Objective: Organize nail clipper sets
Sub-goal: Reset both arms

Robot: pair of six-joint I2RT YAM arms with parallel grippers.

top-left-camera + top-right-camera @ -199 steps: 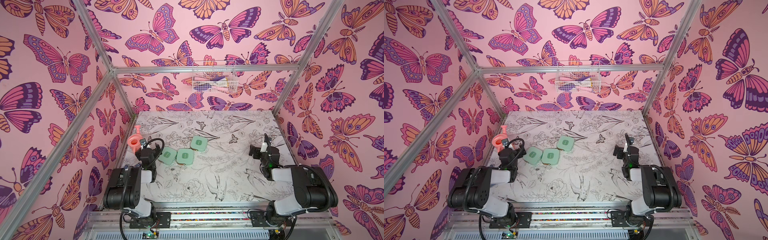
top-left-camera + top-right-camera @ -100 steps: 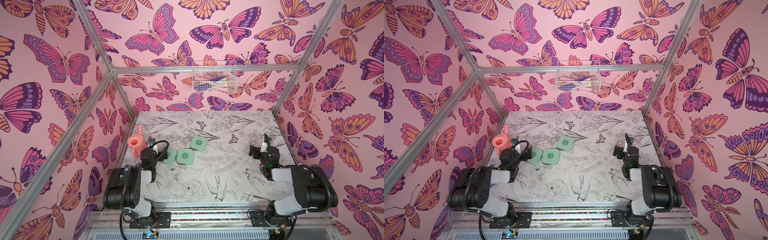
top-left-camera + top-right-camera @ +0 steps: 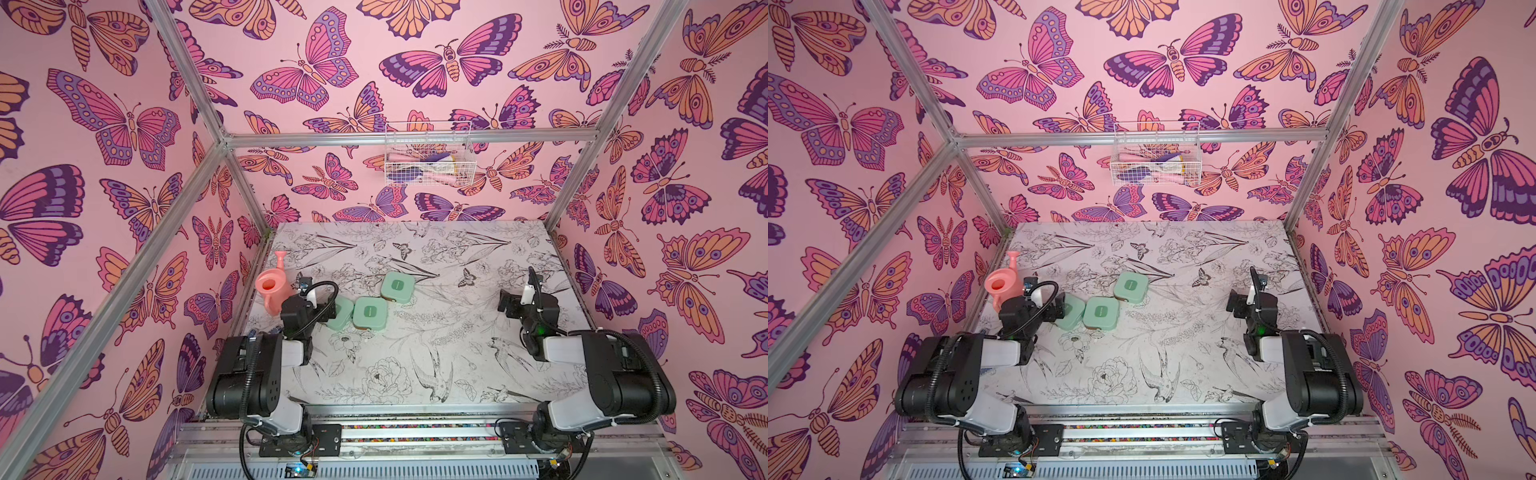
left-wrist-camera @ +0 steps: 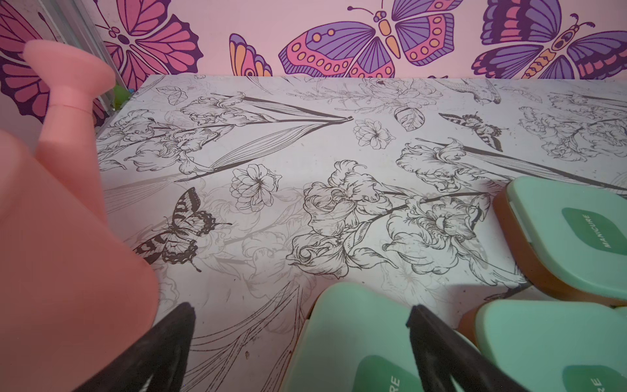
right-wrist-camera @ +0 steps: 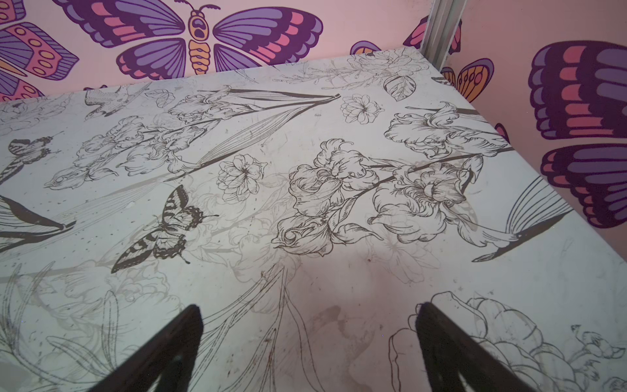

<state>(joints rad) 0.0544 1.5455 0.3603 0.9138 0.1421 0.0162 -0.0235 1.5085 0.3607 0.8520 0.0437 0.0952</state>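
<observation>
Three closed mint-green nail clipper cases lie on the left half of the flower-printed table (image 3: 415,374), seen in both top views. The left case (image 3: 343,315) and middle case (image 3: 370,312) sit just beside each other, and the far case (image 3: 398,286) lies a little farther back and to the right. A pink watering can (image 3: 272,291) stands near the left wall, and a wire basket (image 3: 428,153) hangs on the far wall. The left gripper (image 3: 1059,309) reaches between the can and the left case. The right gripper (image 3: 1233,301) hangs over the right side, well apart from the cases.

In the left wrist view, the left gripper (image 4: 300,307) has its jaws spread wide and holds nothing. One finger (image 4: 434,342) crosses the lid of the left case (image 4: 356,339), while the other (image 4: 176,339) stands over bare table beside the watering can (image 4: 51,237). The finger does not touch the lid. The far case (image 4: 570,230) bears a label reading "MANICURE".

In the right wrist view, the right gripper (image 5: 307,307) is also spread wide and empty, over bare printed table.
</observation>
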